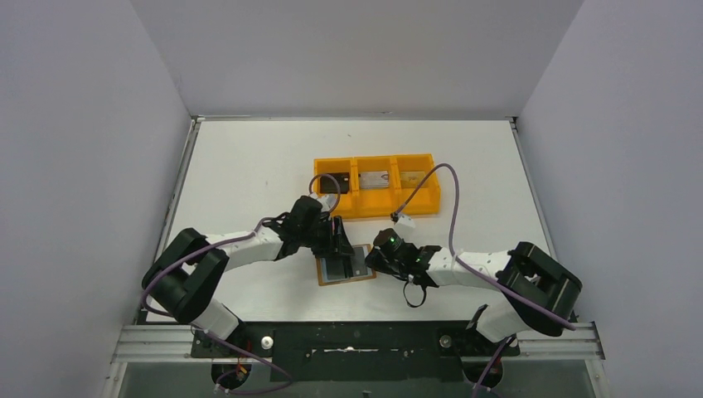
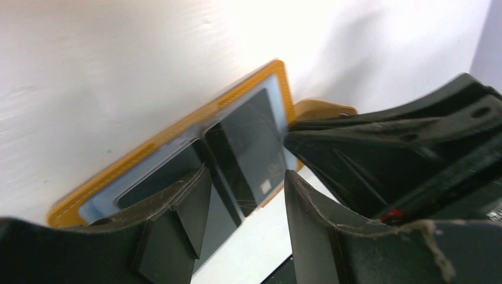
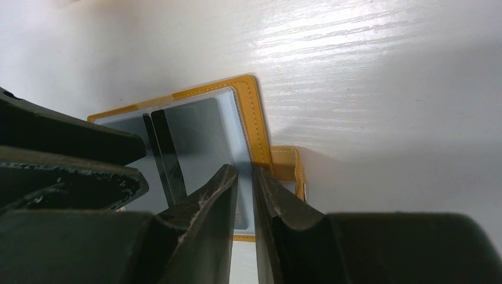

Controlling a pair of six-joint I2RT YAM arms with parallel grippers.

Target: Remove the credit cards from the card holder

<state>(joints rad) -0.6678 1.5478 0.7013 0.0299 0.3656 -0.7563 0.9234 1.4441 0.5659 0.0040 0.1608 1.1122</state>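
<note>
Well, the card holder [image 1: 341, 269] lies open at 6 o'clock on the surface [image 1: 249, 166], credit cards [image 2: 254, 142] tucked in its pockets. My right pincer [image 3: 244, 171] looks nipped on its 3 o'clock rim; my left pincer [image 2: 247, 177] gapes above. The cards look light, stiff and slick, so I'd take an exposed edge.

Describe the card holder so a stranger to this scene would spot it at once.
On the white table, look just on the near side of the orange three-compartment tray. The card holder lies open and flat there: tan-brown with stitched edges and greyish pockets, unlike the bright, walled plastic tray.
</note>
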